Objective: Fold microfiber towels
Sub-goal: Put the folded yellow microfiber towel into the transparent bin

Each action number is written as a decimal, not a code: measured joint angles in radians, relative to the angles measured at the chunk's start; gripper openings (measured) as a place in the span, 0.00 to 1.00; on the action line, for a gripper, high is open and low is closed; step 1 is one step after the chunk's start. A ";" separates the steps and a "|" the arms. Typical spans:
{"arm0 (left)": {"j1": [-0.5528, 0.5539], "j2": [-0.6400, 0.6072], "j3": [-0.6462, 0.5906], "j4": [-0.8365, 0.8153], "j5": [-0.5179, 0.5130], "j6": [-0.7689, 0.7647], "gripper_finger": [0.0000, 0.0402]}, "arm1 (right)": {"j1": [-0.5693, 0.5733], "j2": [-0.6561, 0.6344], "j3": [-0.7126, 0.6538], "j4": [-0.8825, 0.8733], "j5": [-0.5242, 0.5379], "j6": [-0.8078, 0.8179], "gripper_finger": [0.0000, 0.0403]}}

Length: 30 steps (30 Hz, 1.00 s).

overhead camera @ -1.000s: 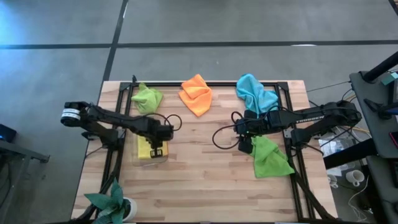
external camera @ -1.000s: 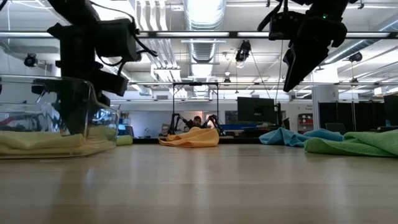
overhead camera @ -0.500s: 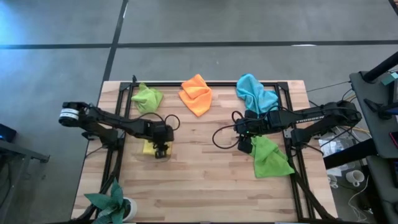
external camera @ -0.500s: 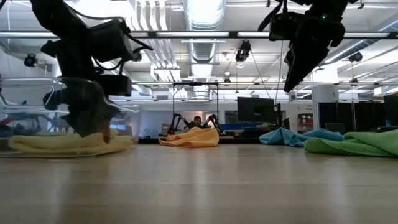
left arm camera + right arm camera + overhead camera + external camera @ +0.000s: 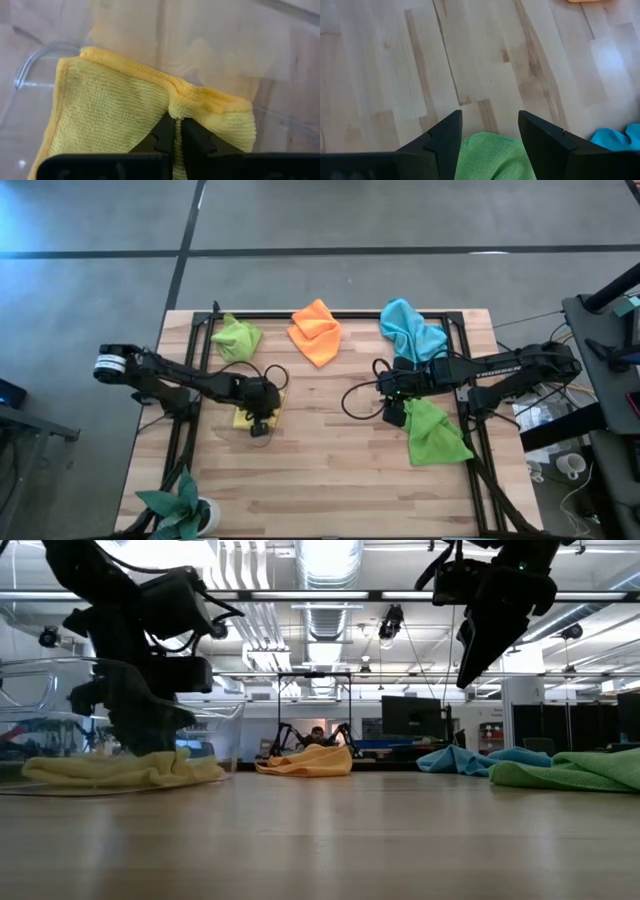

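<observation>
My left gripper (image 5: 258, 423) is down on the yellow towel (image 5: 244, 414), shut on it, inside a clear glass container (image 5: 60, 690) at the table's left. The towel lies bunched on the container's floor (image 5: 120, 771). My right gripper (image 5: 394, 414) hangs open and empty just above the far-left corner of a green towel (image 5: 436, 434), which also shows between its fingers in the right wrist view (image 5: 490, 155). A lime green towel (image 5: 237, 337), an orange towel (image 5: 317, 331) and a light blue towel (image 5: 410, 330) lie crumpled along the far edge. My left gripper pinches a folded edge of the yellow towel (image 5: 181, 109) between its two fingertips, where the hem puckers; two hemmed layers show there. The fingers come from above, slanting down. The rest of the towel lies slack on the container's floor.
A potted plant with pointed leaves (image 5: 182, 505) stands at the near left corner. Black frame rails (image 5: 190, 370) run along the table's sides. Bare wood (image 5: 330, 470) lies in the middle and near part of the table.
My left gripper has come down into the glass container onto the yellow towel and taken hold of it. The towel, flat and folded before, is now bunched up and drawn a little toward the table's right.
</observation>
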 joint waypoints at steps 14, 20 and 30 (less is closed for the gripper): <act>-0.035 -0.029 -0.007 0.060 0.101 0.125 0.17 | -0.006 0.000 0.000 0.018 0.070 -0.005 0.48; -0.035 0.019 0.032 0.006 0.101 0.125 0.41 | -0.006 0.000 0.000 0.015 0.070 0.006 0.48; -0.043 -0.048 0.120 -0.212 0.087 0.178 0.62 | -0.020 0.000 0.000 0.016 0.070 -0.005 0.48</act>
